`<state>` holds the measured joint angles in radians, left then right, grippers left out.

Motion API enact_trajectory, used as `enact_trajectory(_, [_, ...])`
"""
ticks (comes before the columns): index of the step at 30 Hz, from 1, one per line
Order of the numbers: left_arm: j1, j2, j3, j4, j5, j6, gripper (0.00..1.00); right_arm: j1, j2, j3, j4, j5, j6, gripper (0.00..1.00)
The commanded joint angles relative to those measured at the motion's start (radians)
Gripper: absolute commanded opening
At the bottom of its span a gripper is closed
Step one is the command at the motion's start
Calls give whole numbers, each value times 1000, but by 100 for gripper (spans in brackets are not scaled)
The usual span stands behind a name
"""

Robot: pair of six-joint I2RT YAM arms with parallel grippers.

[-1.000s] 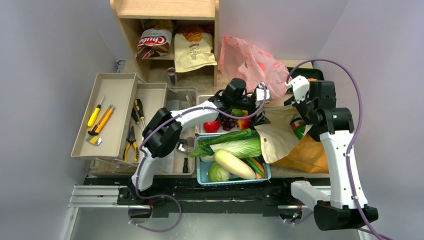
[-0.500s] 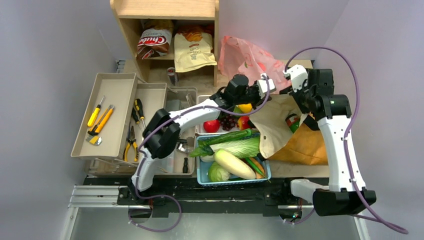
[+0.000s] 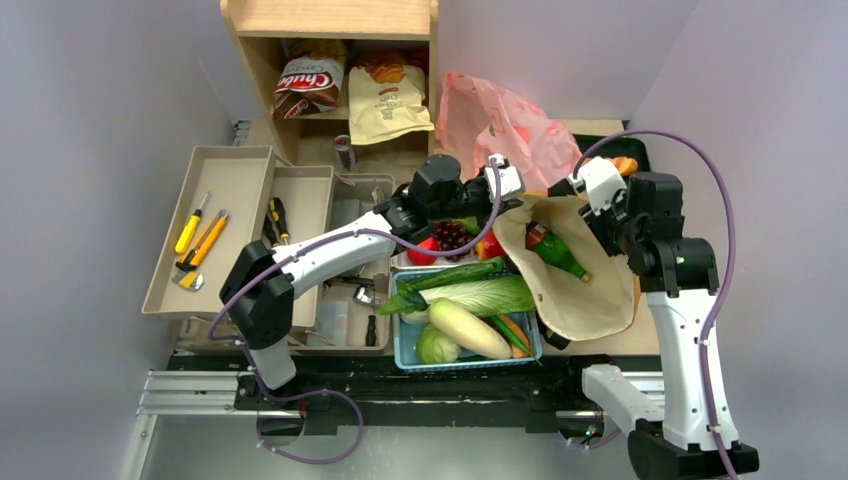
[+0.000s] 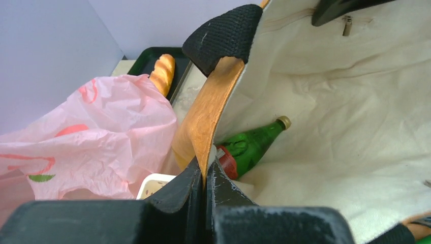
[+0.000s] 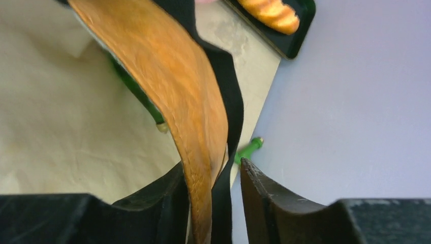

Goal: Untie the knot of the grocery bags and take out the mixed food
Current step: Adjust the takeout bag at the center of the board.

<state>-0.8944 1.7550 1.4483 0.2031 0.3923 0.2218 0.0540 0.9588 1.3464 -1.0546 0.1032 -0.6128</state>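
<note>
At the open bag (image 3: 585, 300), left hand (image 4: 205, 170) clamps its rim and right hand (image 5: 211, 175) is open around it.

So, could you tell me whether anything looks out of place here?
Yes: a green bottle lies tipped on its side inside the brown bag, loose on the lining, while the left gripper pinches the rim and the right gripper is open around it.

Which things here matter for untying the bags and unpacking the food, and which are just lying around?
Part of the job: pink plastic bag; big open bag, gripped by the left end effector; cucumber, leafy cabbage, white radish, grapes.

Just lying about: screwdrivers, pliers, chip bag on the shelf, bread loaf.
</note>
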Motion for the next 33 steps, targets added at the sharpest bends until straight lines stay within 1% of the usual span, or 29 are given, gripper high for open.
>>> enact_trajectory(1, [4, 3, 16, 27, 2, 2, 0, -9, -2, -65, -48, 91, -2, 39])
enact_trajectory(3, [14, 9, 29, 11, -3, -5, 0, -13, -14, -67, -76, 86, 6, 37])
enact_trajectory(4, [18, 8, 35, -3, 3, -4, 0, -15, -22, -65, -86, 85, 12, 34])
enact_trajectory(5, [20, 7, 38, -15, 18, 6, 0, -14, -28, -62, -96, 84, 19, 22])
enact_trajectory(7, [23, 2, 33, -45, 68, 43, 0, -14, -37, -56, -107, 77, 38, 1])
enact_trajectory(8, [23, -2, 28, -60, 97, 64, 0, -14, -38, -50, -111, 56, 51, 0])
enact_trajectory(9, [23, -9, 19, -70, 131, 81, 0, -14, -37, -38, -119, 25, 68, 0])
enact_trajectory(11, [20, -32, -16, -60, 197, 129, 4, -14, -40, -13, -145, -60, 90, 0])
enact_trajectory(13, [0, -57, -63, -40, 237, 219, 3, -14, -60, -9, -152, -134, 103, 0])
enact_trajectory(15, [-46, -75, -123, -40, 223, 363, 0, -14, -87, -28, -143, -188, 105, 0])
enact_trajectory(17, [-97, -84, -185, -21, 193, 492, 0, -14, -109, -47, -129, -216, 91, 0])
enact_trajectory(19, [-134, -80, -226, 25, 182, 547, 0, -14, -120, -57, -131, -242, 51, 0])
enact_trajectory(22, [-159, -57, -215, 36, 176, 521, 0, -14, -132, -73, -126, -273, -21, 0])
enact_trajectory(27, [-161, -47, -217, 70, 155, 502, 0, -13, -197, -116, -159, -263, -168, 0])
enact_trajectory(30, [-159, -53, -224, 96, 131, 503, 0, -14, -225, -122, -180, -240, -200, 0])
enact_trajectory(33, [-159, -62, -217, 131, 98, 437, 0, -14, -242, -137, -156, -224, -210, 0])
